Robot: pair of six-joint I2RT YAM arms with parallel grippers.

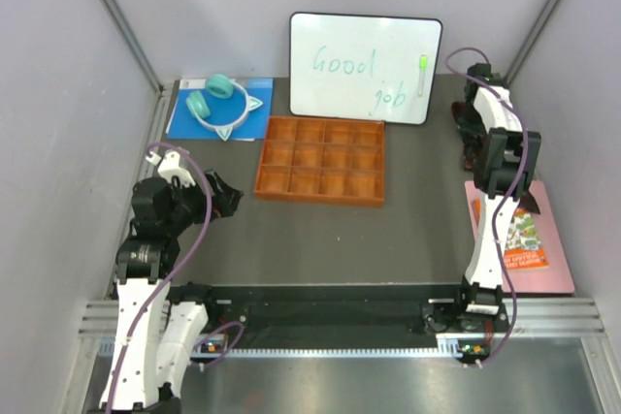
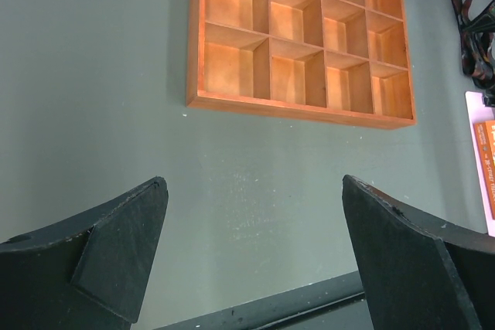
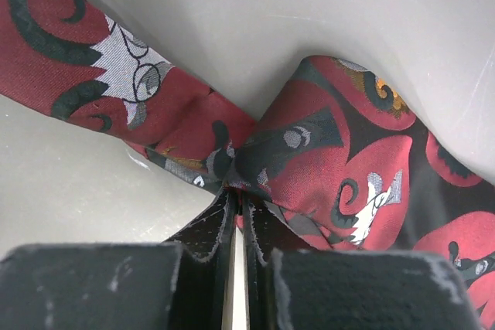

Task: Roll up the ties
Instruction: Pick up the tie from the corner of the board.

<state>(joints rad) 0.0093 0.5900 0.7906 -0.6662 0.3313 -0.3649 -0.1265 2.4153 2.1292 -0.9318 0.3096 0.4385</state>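
Gripped the tie (image 3: 309, 152) at a bunched fold in the clenched right gripper (image 3: 236, 200), far right of the table (image 1: 320, 239). Ran crosswise to the jaws. Hung the left gripper (image 2: 254, 191) released, well apart; judged the tie nearer the right arm.

A broad strip of bare table (image 1: 320, 239) is left open between its near edge and the orange tray (image 1: 320, 198). The back is closed off by the whiteboard (image 1: 364, 67) and by headphones (image 1: 221, 104) on a blue sheet (image 1: 184, 123), and the right edge is taken up by a pink book (image 1: 548, 269).
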